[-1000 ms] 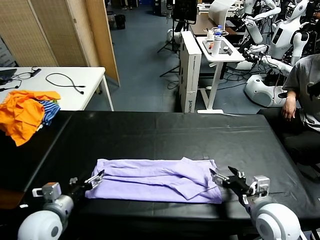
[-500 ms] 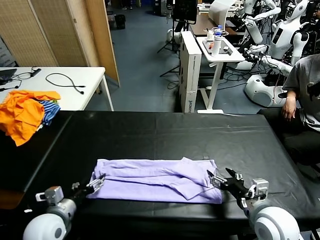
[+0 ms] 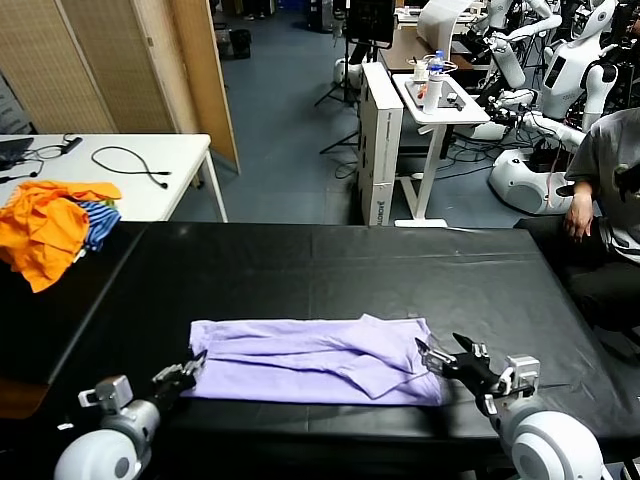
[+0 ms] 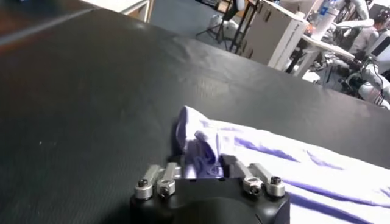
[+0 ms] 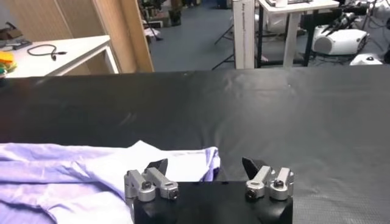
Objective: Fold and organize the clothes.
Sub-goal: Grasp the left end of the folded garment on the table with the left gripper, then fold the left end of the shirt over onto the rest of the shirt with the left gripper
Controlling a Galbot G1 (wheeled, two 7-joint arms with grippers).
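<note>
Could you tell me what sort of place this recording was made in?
Most likely a robotics lab: white humanoid robots stand at the back, beside a rolling desk, and the T-shirt lies on a black worktable.

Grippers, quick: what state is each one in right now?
Left gripper: closing on the lavender T-shirt, fingers around its left edge.
Right gripper: open, at the shirt's right end, holding nothing.

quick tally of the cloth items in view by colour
lavender T-shirt: 1
orange garments: 1 heap, number of pieces in it unclear
blue-striped cloth: 1
total: 3 colour groups
</note>
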